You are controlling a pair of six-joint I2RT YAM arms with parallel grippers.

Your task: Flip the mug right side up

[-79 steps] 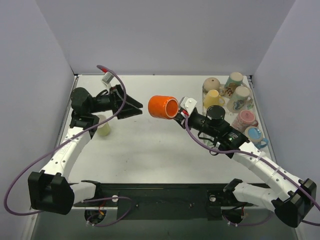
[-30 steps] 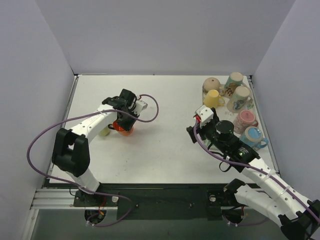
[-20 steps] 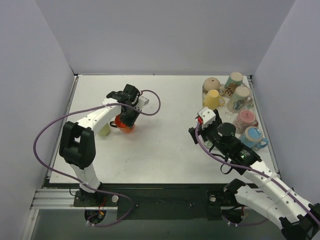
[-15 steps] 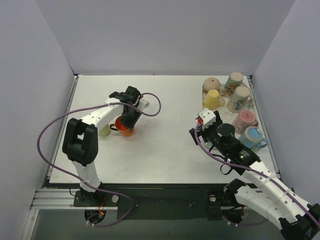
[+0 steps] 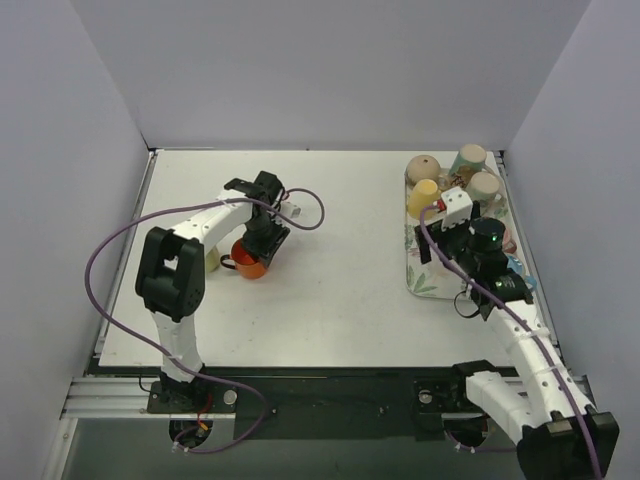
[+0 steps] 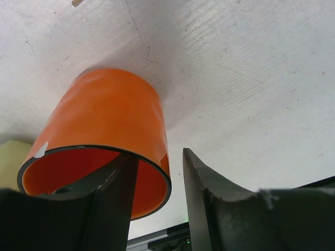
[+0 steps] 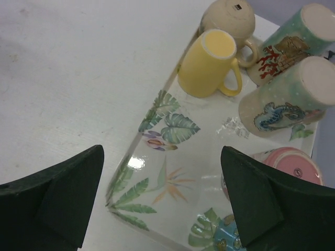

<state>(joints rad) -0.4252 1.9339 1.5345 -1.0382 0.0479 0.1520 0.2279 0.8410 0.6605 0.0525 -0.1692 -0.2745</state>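
- You have the orange mug (image 6: 104,130) standing on its base, mouth up, on the table (image 5: 340,200), in the left half and just beside a pale yellow cup (image 5: 210,260).
- Your left pincer (image 6: 159,156) sits over the mug's rim with one finger down inside the mouth and the other outside the wall.
- The left wrist view shows a strip of bare table between the outer finger and the mug's wall, so the pincer is parted and pinches nothing.
- Your right pincer (image 7: 162,151) hangs above the leaf-patterned tray (image 7: 204,104) at the right side of the table, fingers spread wide with nothing between them.
- On the tray's far end you can see a yellow mug (image 7: 207,65), a beige mug (image 7: 227,18), a teal mug (image 7: 296,36) and a mug with a seahorse picture (image 7: 285,97), close together.
- A pink mug (image 7: 288,164) sits nearer on the tray, partly hidden by the right finger.
- The two arms are well apart.
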